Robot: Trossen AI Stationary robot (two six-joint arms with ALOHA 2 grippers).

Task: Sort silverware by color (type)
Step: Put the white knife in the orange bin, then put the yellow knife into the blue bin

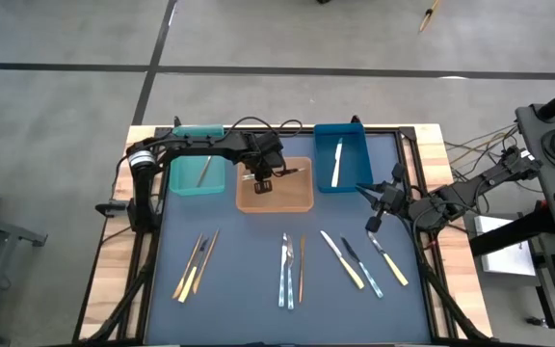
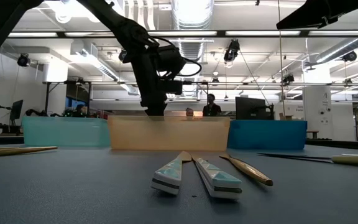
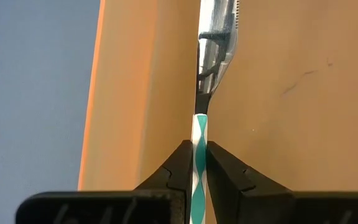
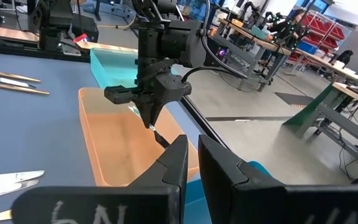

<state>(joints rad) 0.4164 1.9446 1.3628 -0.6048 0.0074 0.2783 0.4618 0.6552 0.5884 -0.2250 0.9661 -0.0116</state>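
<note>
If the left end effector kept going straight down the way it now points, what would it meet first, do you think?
Most likely the floor of the orange rectangular bin. The left end effector hangs over it, shut on a green-and-white patterned-handled piece of silverware, whose metal end would probably touch first; depth is unclear.

Three bins in a row at twelve o'clock, silverware loose at six.

The middle bin sits between two others, each holding one piece; loose silverware spreads from seven to five o'clock below them.
</note>
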